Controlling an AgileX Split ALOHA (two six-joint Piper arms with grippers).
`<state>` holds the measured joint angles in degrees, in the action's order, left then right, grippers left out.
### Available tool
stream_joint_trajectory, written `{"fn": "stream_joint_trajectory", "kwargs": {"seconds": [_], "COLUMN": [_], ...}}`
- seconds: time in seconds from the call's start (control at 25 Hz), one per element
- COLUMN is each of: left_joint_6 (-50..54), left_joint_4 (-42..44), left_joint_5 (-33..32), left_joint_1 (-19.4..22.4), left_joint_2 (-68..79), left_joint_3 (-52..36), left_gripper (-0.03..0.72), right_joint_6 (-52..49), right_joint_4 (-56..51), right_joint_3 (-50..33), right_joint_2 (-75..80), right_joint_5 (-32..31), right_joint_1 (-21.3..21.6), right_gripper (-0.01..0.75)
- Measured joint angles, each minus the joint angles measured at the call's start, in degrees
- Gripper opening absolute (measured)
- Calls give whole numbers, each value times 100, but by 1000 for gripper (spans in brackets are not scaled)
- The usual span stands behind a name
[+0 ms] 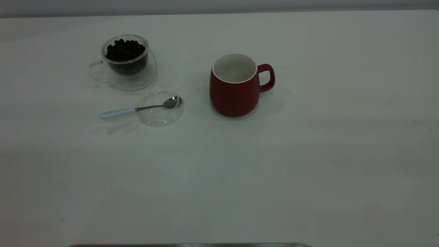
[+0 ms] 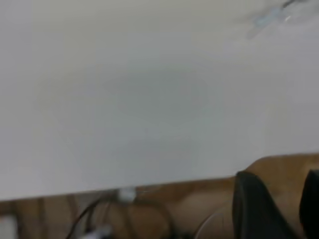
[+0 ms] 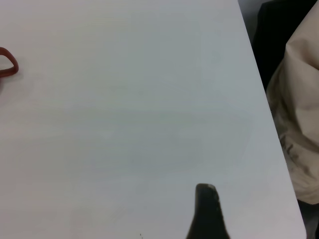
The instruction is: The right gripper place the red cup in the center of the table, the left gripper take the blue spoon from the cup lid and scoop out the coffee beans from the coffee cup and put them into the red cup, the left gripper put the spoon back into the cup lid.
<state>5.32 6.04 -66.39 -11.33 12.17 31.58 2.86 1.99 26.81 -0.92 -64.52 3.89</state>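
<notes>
The red cup (image 1: pixel 236 85) stands upright near the middle of the white table (image 1: pixel 308 154), its handle to the right and its white inside bare. The clear coffee cup (image 1: pixel 126 61) with dark coffee beans (image 1: pixel 125 49) stands at the back left. In front of it lies the cup lid (image 1: pixel 160 108), with the blue spoon (image 1: pixel 137 109) resting across it, bowl in the lid and pale handle sticking out left. Neither arm shows in the exterior view. My left gripper (image 2: pixel 278 175) hangs open by the table's edge, holding nothing. My right gripper (image 3: pixel 207 206) hovers over bare table, far from the red cup's handle (image 3: pixel 7 62).
The front half and right side of the table hold nothing. In the left wrist view the table edge (image 2: pixel 149 186) has brown floor and cables below it. In the right wrist view a beige cloth (image 3: pixel 301 124) lies beyond the table's edge.
</notes>
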Motion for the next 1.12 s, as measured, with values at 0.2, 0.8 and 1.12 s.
{"fn": "stream_joint_trajectory", "kwargs": {"seconds": [0.2, 0.8, 1.12], "left_joint_6": [-60, -416, -416], "left_joint_4": [-509, -783, -790], "left_joint_5": [58, 96, 109], "left_joint_1": [-1, -1, 1082], "left_joint_2": [-1278, -1293, -1331], "left_joint_3": [-348, -366, -366], "left_gripper": [284, 284, 284], "right_joint_6": [0, 0, 0], "right_joint_4": [0, 0, 0], "right_joint_3": [0, 0, 0], "right_joint_2": [0, 0, 0], "right_joint_5": [0, 0, 0], "right_joint_1": [0, 0, 0], "right_gripper": [590, 590, 590]}}
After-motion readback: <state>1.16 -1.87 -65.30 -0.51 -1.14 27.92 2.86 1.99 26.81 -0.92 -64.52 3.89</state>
